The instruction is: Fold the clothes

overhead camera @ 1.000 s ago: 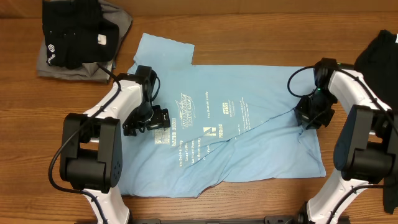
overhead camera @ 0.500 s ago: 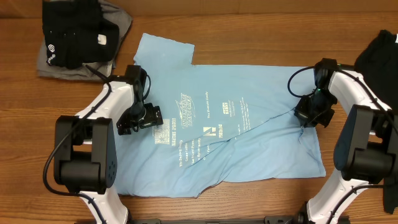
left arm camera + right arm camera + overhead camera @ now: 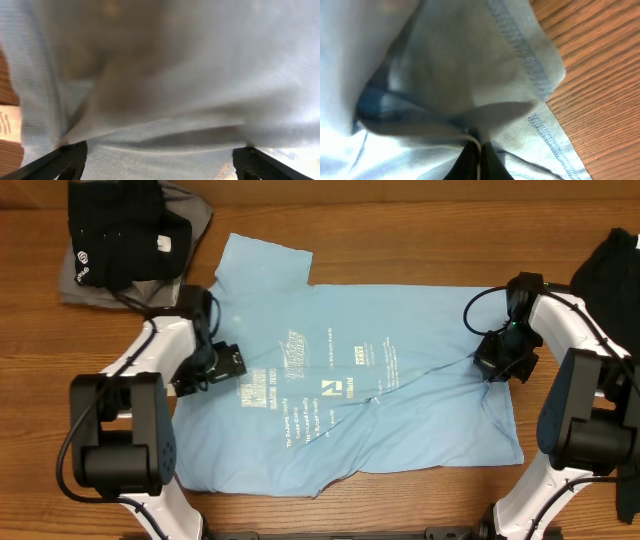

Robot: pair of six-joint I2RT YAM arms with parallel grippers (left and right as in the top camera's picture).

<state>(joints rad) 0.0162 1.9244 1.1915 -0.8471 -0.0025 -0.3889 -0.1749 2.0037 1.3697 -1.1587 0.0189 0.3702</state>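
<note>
Pinching right gripper (image 3: 497, 366): is clamping, jaws fully together, a raised fold of the T-shirt (image 3: 350, 405) near the garment's right-hand edge. The wrist view is showing the dark fingertips (image 3: 465, 165) meeting on the cloth beside a stitched hem (image 3: 525, 55).
Left gripper (image 3: 215, 366): is standing spread wide over the shirt's opposite edge, gripping nothing. Its wrist view is showing the two fingers (image 3: 62, 160) far apart, with blue cloth filling the frame between them.
T-shirt: is lying spread out, print side up, in the middle of the table (image 3: 400, 240), wrinkling diagonally from the right gripper's pinch towards the lower left.
Black and grey clothes (image 3: 120, 240): are sitting piled at the far left corner, just beside the shirt's sleeve.
Black garment (image 3: 612, 265): is lying at the table's right edge, apart from the shirt.
</note>
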